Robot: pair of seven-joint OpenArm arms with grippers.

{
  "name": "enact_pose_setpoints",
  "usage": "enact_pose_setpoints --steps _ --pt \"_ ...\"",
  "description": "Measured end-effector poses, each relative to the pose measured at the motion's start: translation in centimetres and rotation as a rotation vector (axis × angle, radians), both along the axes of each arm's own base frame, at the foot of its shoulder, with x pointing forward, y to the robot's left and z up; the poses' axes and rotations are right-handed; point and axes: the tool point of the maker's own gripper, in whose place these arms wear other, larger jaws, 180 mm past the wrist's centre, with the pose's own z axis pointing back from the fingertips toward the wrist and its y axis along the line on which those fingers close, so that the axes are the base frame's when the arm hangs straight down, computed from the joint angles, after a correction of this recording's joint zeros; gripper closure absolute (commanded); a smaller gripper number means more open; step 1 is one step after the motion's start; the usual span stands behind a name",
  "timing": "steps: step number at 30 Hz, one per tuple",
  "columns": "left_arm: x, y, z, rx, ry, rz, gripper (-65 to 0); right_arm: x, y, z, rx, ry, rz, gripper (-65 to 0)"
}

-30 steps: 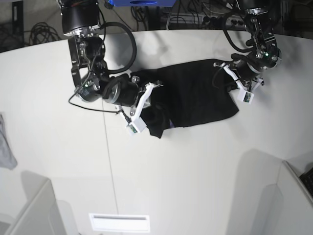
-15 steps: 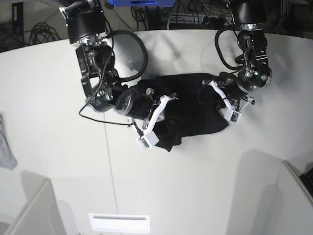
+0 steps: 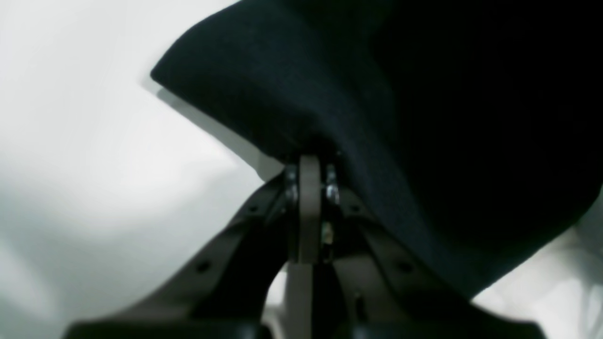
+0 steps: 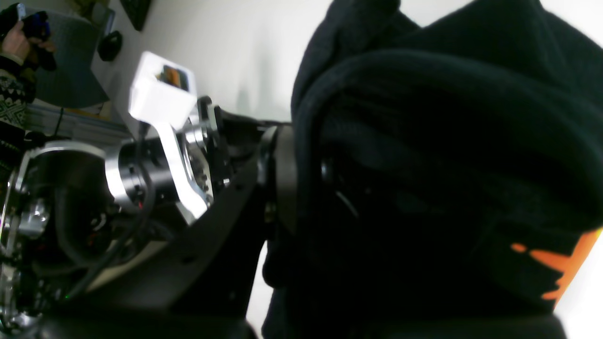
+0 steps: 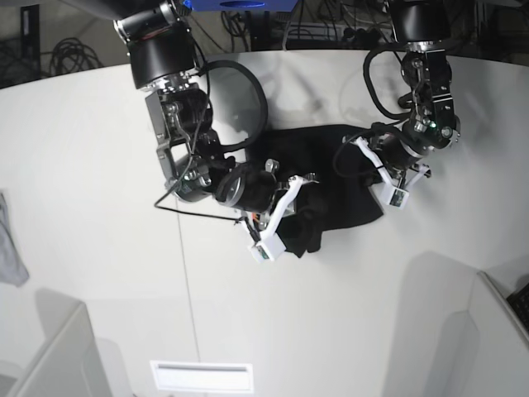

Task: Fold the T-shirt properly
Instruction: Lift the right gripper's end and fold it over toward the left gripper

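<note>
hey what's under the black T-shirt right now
Bare white table shows all round the T-shirt, bunched between both grippers. The left gripper pinches its edge, lifted off the tabletop there. What lies beneath the rest is covered.

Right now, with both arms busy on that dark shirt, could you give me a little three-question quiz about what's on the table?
1. True or false: the left gripper is shut on the T-shirt.
2. Which colour of print peeks out of the bunched cloth in the right wrist view: A green, B orange, C blue?
3. Fill in: at the table's far edge on the base view's left lies a small ___ cloth.

Key: 1 true; 2 B; 3 grey.
</note>
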Motion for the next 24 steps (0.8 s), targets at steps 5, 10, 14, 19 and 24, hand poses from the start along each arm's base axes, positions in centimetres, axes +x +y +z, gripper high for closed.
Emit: enact_pose_setpoints --steps 5,10,14,19,24 --pt "-0.1 0.0 0.0 0.0 0.001 0.0 0.0 -0.9 2.7 -0.5 -0.002 -0.009 0.069 0.0" --pt "-0.2 0.1 -0.1 0.002 0.005 0.0 0.0 -1.5 3.5 -2.1 -0.01 0.011 0.078 0.0" --pt "-0.9 0.4 -0.6 0.009 0.022 -0.001 0.0 -1.3 4.0 -1.8 -0.001 0.005 0.078 0.0" --pt "-1.4 0.6 -0.9 0.015 0.033 -0.002 0.0 -0.6 4.5 -0.7 0.014 -0.016 0.08 0.0" --pt "-2.1 1.8 -1.1 0.011 0.041 0.042 0.0 -0.9 4.5 -1.9 -0.001 0.017 0.081 0.0"
